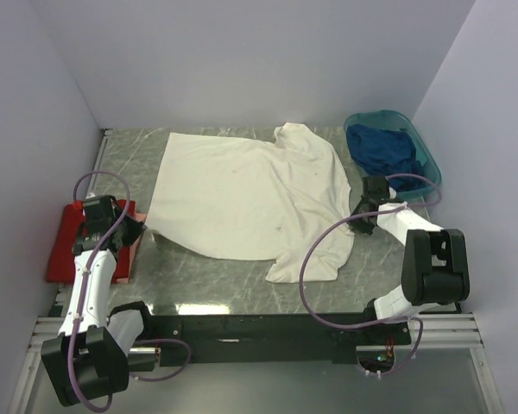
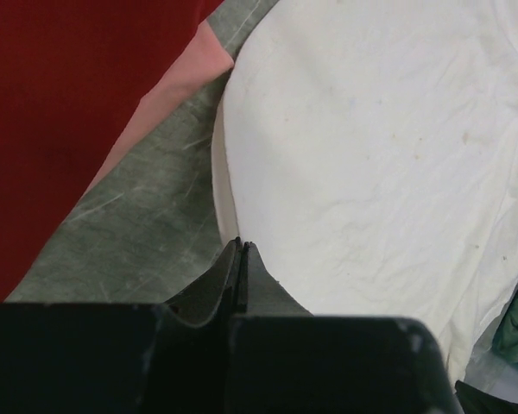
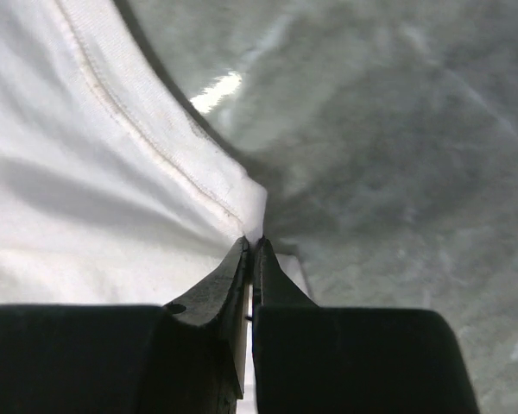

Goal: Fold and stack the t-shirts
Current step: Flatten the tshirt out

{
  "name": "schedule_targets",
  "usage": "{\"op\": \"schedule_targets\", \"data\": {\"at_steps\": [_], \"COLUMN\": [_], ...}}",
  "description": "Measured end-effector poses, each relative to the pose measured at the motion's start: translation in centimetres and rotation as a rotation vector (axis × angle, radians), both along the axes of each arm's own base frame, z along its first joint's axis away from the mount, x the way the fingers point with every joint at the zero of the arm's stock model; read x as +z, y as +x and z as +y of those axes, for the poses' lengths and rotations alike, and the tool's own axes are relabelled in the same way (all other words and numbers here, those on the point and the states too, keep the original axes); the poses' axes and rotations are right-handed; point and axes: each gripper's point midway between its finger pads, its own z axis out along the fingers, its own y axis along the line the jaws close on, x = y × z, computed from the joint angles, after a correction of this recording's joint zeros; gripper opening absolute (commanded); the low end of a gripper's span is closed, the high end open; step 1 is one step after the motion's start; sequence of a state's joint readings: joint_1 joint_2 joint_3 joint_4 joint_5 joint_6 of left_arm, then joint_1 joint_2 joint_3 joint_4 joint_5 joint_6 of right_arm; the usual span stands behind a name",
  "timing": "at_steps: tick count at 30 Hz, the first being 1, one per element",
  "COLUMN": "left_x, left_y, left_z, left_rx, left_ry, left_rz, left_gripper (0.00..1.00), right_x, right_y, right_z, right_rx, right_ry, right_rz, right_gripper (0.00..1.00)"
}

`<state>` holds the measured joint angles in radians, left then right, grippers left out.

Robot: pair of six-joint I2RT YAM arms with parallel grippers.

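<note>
**Cream-white t-shirt** (image 1: 250, 194): lies spread flat across the middle of the grey marbled table (image 1: 207, 276), collar toward the right, one sleeve reaching the near edge.

**My right claw** (image 3: 252, 246): its jaws are pressed together on the stitched hem at the shirt's right side, and a thin strip of white cloth shows between them.

**My left claw** (image 2: 242, 246): its jaws are fully together, tips at the shirt's lower left edge. I cannot tell whether any cloth is caught.

**Red t-shirt** (image 1: 69, 241): lies flat at the table's left edge, just beside my left arm.

**Dark blue t-shirt** (image 1: 382, 148): sits bunched inside the teal basin (image 1: 427, 164) at the far right corner.
</note>
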<state>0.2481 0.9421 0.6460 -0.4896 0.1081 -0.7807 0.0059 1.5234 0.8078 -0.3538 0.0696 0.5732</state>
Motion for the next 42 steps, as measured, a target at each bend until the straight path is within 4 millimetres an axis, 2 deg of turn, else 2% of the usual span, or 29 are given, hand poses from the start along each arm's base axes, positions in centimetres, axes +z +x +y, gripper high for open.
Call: {"op": "schedule_targets", "data": {"at_steps": [3, 6, 9, 10, 12, 13, 18, 20, 24, 27, 30, 35, 37, 42], "left_x": [0.2, 0.0, -0.1, -0.2, -0.2, -0.3, -0.5, -0.5, -0.2, -0.1, -0.2, -0.3, -0.3, -0.4], "left_y": [-0.1, -0.3, -0.5, -0.6, -0.7, -0.7, -1.0, -1.1, -1.1, -1.2, -1.2, -1.2, -1.2, -1.3], "left_z": [0.0, 0.1, 0.3, 0.3, 0.3, 0.3, 0.6, 0.8, 1.0, 1.2, 1.3, 1.4, 1.5, 1.9], "left_rx": [0.003, 0.014, 0.025, 0.028, 0.032, 0.032, 0.056, 0.066, 0.081, 0.088, 0.097, 0.107, 0.111, 0.124], "left_ry": [0.0, 0.0, 0.007, 0.005, 0.002, 0.001, 0.008, 0.015, 0.024, 0.024, 0.022, 0.019, 0.021, 0.032], "left_rz": [-0.005, 0.005, 0.015, 0.02, 0.024, 0.026, 0.043, 0.044, 0.039, 0.04, 0.042, 0.048, 0.048, 0.051], "left_gripper": [0.0, 0.0, 0.0, 0.0, 0.0, 0.0, 0.0, 0.0, 0.0, 0.0, 0.0, 0.0, 0.0, 0.0], "right_x": [0.0, 0.3, 0.6, 0.8, 1.3, 1.7, 4.3, 5.1, 5.3, 4.4, 3.2, 2.1, 1.8, 0.9], "right_y": [-1.0, -1.1, -1.0, -1.1, -1.1, -1.1, -1.1, -1.7, -3.9, -6.9, -10.2, -15.1, -16.5, -18.9], "right_z": [-0.9, -2.3, -3.1, -3.2, -3.3, -3.3, -2.5, -1.0, 4.5, 9.1, 11.6, 14.4, 14.8, 13.7], "right_rx": [-0.044, -0.094, -0.125, -0.132, -0.138, -0.138, -0.11, -0.064, 0.098, 0.241, 0.329, 0.423, 0.428, 0.331], "right_ry": [0.004, 0.001, -0.002, -0.001, 0.0, 0.0, 0.007, 0.01, 0.042, 0.083, 0.106, 0.139, 0.157, 0.198], "right_rz": [0.002, -0.009, -0.02, -0.024, -0.037, -0.049, -0.135, -0.165, -0.19, -0.173, -0.134, -0.079, -0.064, -0.035], "right_gripper": [0.0, 0.01, 0.18, 0.33, 0.44, 0.48, 0.51, 0.51, 0.5, 0.49, 0.49, 0.49, 0.49, 0.47]}}
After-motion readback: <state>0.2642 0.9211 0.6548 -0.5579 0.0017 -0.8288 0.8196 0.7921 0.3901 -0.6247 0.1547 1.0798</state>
